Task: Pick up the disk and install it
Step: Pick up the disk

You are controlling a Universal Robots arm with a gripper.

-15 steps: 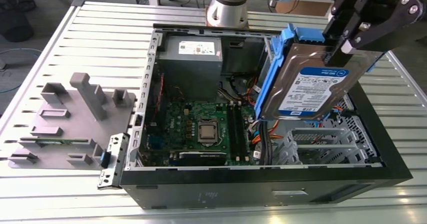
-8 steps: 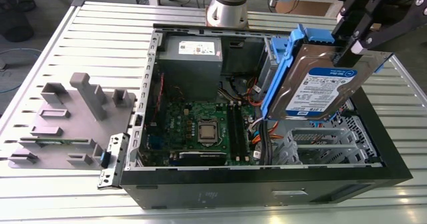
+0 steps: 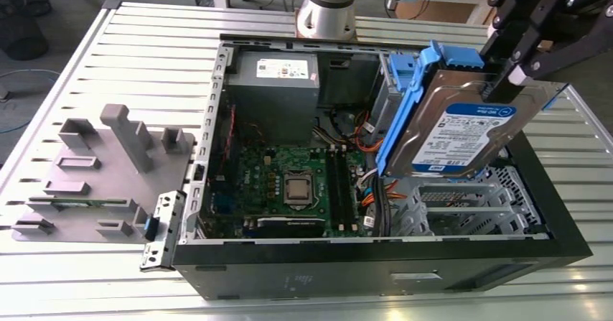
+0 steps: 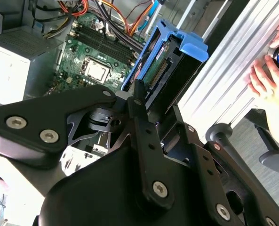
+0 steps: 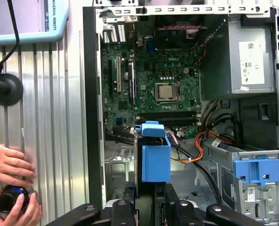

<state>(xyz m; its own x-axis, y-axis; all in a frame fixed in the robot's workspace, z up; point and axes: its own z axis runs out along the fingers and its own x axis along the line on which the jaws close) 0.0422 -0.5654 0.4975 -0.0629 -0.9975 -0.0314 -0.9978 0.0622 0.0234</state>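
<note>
We are holding the disk (image 3: 458,138) tilted in our gripper (image 3: 506,82), which is clamping tight on its upper edge, over the open computer case (image 3: 383,274) lying on the slatted metal table (image 3: 125,41), where a person's hand (image 5: 10,165) is resting.

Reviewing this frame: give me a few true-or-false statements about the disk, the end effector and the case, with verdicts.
1. The end effector is shut on the disk, over the open computer case. True.
2. The disk lies flat on the slatted table. False: it is held tilted in the air above the case.
3. A cooler covers the processor. False: the processor is bare.
4. In the first wrist view, a person's hands are over the table beside the case. True.
5. The power-supply box stands outside the case. False: it sits inside, in a corner.
</note>
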